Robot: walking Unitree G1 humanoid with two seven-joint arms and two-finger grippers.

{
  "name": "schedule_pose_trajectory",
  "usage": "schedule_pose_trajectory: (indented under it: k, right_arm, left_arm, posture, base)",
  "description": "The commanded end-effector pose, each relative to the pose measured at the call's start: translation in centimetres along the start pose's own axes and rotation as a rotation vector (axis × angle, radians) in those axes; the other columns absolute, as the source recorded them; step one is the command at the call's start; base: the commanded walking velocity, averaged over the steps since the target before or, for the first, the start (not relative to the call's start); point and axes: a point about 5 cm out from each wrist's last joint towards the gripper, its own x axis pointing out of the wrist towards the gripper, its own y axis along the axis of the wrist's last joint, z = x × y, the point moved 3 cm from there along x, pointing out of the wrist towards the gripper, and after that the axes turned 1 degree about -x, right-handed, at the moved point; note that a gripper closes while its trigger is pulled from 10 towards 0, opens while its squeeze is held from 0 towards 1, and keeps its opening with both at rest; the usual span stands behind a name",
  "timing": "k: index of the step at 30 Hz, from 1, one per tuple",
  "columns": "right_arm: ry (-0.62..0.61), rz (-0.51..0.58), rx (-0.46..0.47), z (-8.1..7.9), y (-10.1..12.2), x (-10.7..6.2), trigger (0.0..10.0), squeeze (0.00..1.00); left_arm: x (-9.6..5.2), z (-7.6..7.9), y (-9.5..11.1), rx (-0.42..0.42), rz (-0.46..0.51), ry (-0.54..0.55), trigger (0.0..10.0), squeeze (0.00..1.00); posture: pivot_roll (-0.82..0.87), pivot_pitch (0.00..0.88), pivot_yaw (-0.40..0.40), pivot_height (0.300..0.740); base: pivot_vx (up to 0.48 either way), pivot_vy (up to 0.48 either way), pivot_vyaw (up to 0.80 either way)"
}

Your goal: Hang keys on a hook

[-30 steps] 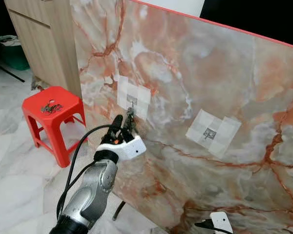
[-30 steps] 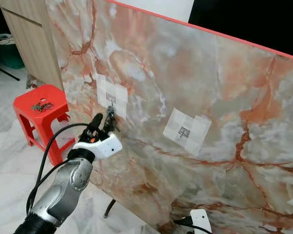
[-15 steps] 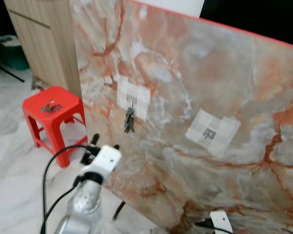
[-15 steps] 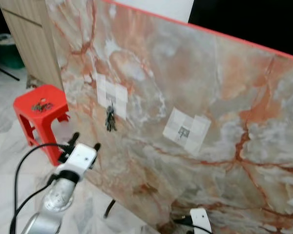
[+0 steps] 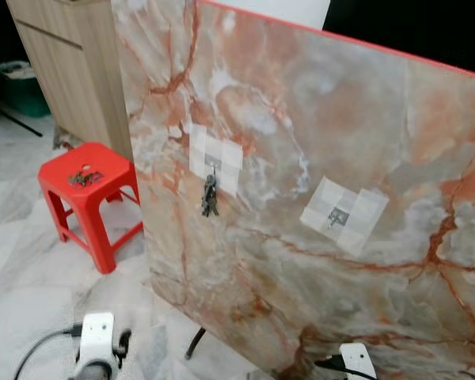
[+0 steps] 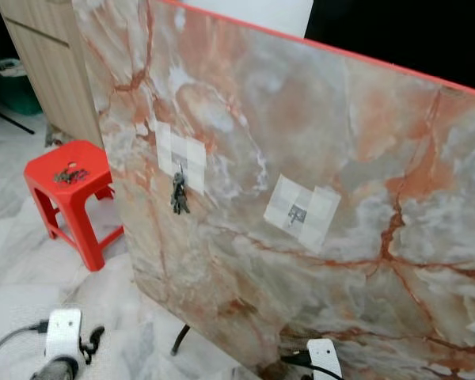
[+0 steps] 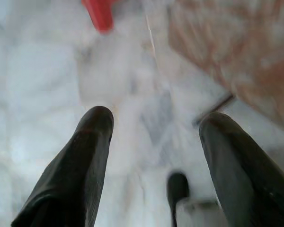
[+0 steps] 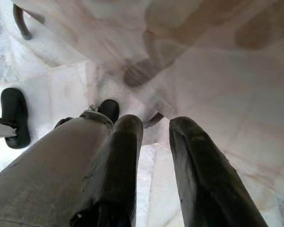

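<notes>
Keys [image 5: 210, 198] hang from a hook [image 5: 212, 164] on the marble panel [image 5: 317, 134], centre-left of frame; the left gripper [image 7: 154, 125], fingers apart, sits low at lower left, the right gripper [image 8: 156, 125] narrowly parted.

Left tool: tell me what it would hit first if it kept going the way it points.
Most likely the white marble floor: the open left tool points down at it, nothing between. Depth is blurred.

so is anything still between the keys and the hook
No. The keys already hang from the left hook on the marble panel, with nothing between them. The left gripper is open, low by the floor.
</notes>
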Motion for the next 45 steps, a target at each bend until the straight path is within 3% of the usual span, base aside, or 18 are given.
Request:
schedule_pose_trajectory:
  k: [1, 4, 9, 13, 20, 45]
  right_arm:
    - [-0.016, -0.002, 0.018, 0.3, -0.1, 0.0, 10.0, 0.00]
    - [-0.027, -0.001, 0.052, 0.2, -0.2, 0.0, 10.0, 0.00]
    - [-0.027, 0.009, 0.116, -0.3, -0.3, 0.1, 10.0, 0.00]
    - [-0.020, 0.009, 0.117, -0.6, -0.3, 0.1, 10.0, 0.00]
    - [-0.019, 0.005, 0.129, -0.9, -0.4, 0.1, 10.0, 0.00]
    - [-0.019, 0.014, 0.146, -1.1, -0.8, 0.1, 10.0, 0.00]
  left_arm:
    - [0.0, 0.7, -1.1, 0.015, -0.043, -0.033, 10.0, 0.00]
    - [-0.4, 0.9, -4.5, -0.019, -0.184, -0.012, 10.0, 0.00]
    - [-0.8, 1.6, -6.1, 0.033, -0.249, -0.064, 10.0, 0.00]
    - [-0.7, 1.2, -6.1, -0.010, -0.246, -0.041, 10.0, 0.00]
    - [-0.9, 1.0, -6.8, -0.011, -0.274, -0.039, 10.0, 0.00]
    - [-1.2, 0.6, -7.4, 0.001, -0.299, -0.048, 10.0, 0.00]
  posture:
    - [0.03, 0.000, -0.103, 0.740]
    - [0.03, 0.000, -0.085, 0.740]
    - [0.00, 0.000, -0.039, 0.740]
    - [0.00, 0.000, -0.033, 0.740]
    - [0.00, 0.000, -0.028, 0.740]
    - [-0.02, 0.000, -0.009, 0.740]
  base:
    - [0.000, 0.000, 0.00]
    - [0.000, 0.000, 0.00]
    - [0.000, 0.000, 0.00]
    - [0.000, 0.000, 0.00]
    - [0.000, 0.000, 0.00]
    - [0.000, 0.461, 0.00]
